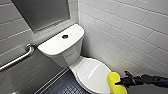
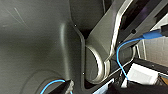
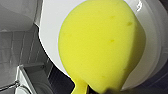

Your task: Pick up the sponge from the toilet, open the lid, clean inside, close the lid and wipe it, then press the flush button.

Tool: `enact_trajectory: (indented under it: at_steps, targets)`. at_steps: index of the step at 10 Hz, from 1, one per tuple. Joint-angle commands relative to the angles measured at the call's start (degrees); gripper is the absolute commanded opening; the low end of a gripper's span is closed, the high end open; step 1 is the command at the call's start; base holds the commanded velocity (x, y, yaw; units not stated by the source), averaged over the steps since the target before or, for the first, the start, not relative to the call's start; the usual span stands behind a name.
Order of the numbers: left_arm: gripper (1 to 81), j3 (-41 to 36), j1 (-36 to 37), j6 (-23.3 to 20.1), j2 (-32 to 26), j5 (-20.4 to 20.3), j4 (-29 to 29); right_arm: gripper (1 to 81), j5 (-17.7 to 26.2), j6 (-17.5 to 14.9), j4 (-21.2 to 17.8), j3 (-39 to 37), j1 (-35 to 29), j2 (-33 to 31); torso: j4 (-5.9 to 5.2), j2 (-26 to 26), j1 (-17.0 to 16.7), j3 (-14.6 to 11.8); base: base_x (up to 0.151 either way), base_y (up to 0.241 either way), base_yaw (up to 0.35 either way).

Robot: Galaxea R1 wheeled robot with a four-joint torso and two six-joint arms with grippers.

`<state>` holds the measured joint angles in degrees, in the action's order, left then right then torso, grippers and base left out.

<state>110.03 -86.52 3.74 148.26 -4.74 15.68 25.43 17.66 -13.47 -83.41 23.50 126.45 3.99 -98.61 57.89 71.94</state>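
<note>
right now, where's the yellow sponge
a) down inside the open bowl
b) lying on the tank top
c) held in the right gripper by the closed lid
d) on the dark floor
C: the sponge is gripped by the right gripper at the edge of the lid, which is down over the bowl.

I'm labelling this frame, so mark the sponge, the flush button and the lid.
sponge (image 1: 113,82): head view, middle of the yellow block.
flush button (image 1: 65,36): head view, centre of the dark round button.
lid (image 1: 91,73): head view, bare middle of the closed cover.
</note>
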Motion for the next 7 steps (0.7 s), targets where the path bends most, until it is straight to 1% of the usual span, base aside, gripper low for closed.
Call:
enact_trajectory:
  at_steps: [1,2,3,4,5,6,7]
  targets:
    - [81.1,-1.3,-1.2,-0.1,-0.8,4.1,0.8,1.0,11.7,3.8,1.4,-3.5,-11.9,2.8,0.0,0.0,0.0,0.0,0.0,0.0,0.0]
    - [81.1,-1.2,-1.1,-0.1,-0.8,4.1,0.8,1.0,13.7,6.4,4.1,-5.1,-13.7,5.8,0.0,0.0,0.0,0.0,0.0,0.0,0.0]
    - [81.1,-1.2,-1.1,-0.1,-0.8,4.1,0.8,1.0,14.5,8.7,6.6,-5.9,-15.3,8.4,0.0,0.0,0.0,0.0,0.0,0.0,0.0]
    - [81.1,-1.1,-1.1,-0.1,-0.8,4.1,0.8,1.0,14.6,10.1,8.0,-6.7,-16.2,10.9,0.02,0.0,0.0,0.0,0.0,0.0,0.0]
    - [81.1,-1.0,-1.2,-0.1,-0.7,4.1,0.7,1.0,14.5,11.2,8.5,-7.8,-16.2,13.7,0.04,0.0,0.0,0.0,0.0,0.0,0.0]
    - [81.1,-1.0,-1.0,-0.1,-0.7,4.1,0.7,1.0,14.5,11.8,8.9,-8.3,-14.2,17.0,0.04,0.0,0.0,0.0,0.0,0.0,0.0]
    - [81.1,-1.0,-1.0,-0.1,-0.7,4.1,0.7,1.0,14.6,12.0,11.0,-11.6,-12.7,21.7,0.04,0.0,0.0,0.0,0.0,0.0,0.0]
